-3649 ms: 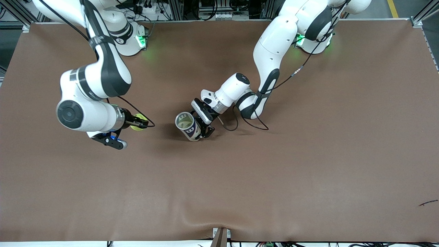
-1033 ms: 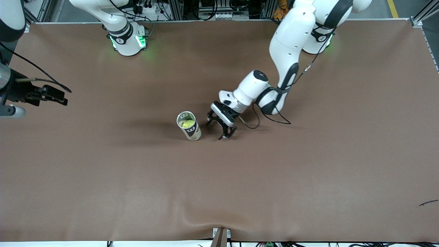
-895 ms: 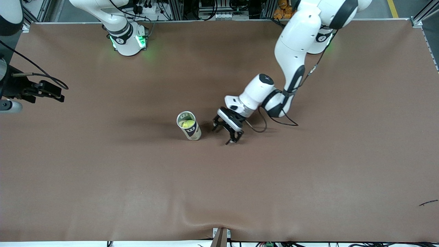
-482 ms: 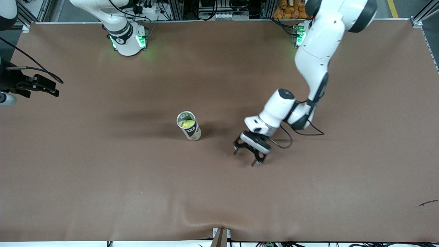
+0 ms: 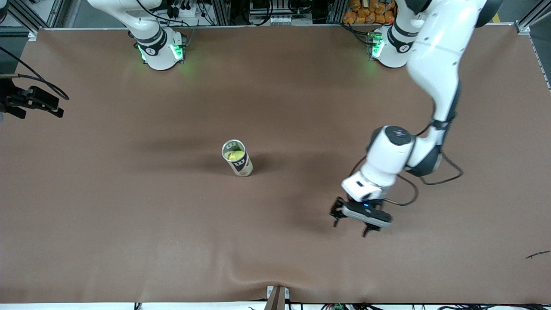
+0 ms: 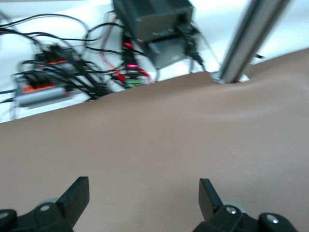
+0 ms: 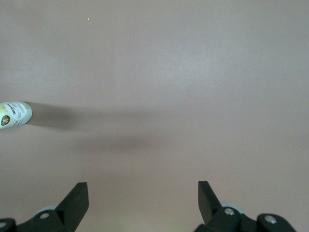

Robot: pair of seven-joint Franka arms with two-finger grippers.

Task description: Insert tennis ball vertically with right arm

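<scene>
Brown matte sheeting covers the whole counter (image 5: pixel 129 224), smooth except for a low ripple along the edge nearest the front camera; a thin dark scrap (image 5: pixel 537 255) lies near that edge at the left arm's end. Along the edge by the arm bases stand aluminium frame posts, tangled black cables and a rack of electronics.

At the right arm's end of the counter, the right gripper (image 5: pixel 47 103) hangs in the air, black and angular, a black cable looping off it; its two fingers (image 7: pixel 77 198) stand spread apart and hold nothing. Only the right arm's rounded white base (image 5: pixel 159 47) with its green light shows besides.

Near the middle of the counter stands one can (image 5: pixel 237 157), an upright cylinder with a pale, printed wall and an open round mouth. One fuzzy yellow-green tennis ball (image 5: pixel 233 155) sits inside it, seen through the mouth. The can also shows, small, at the edge of the right wrist view (image 7: pixel 14 114).

Toward the left arm's end, the left arm (image 5: pixel 434 64), glossy white with dark grey joints, bends down to the left gripper (image 5: pixel 352 224), which hangs low over bare counter, well apart from the can. Its fingers (image 6: pixel 77 195) are wide apart and empty.
</scene>
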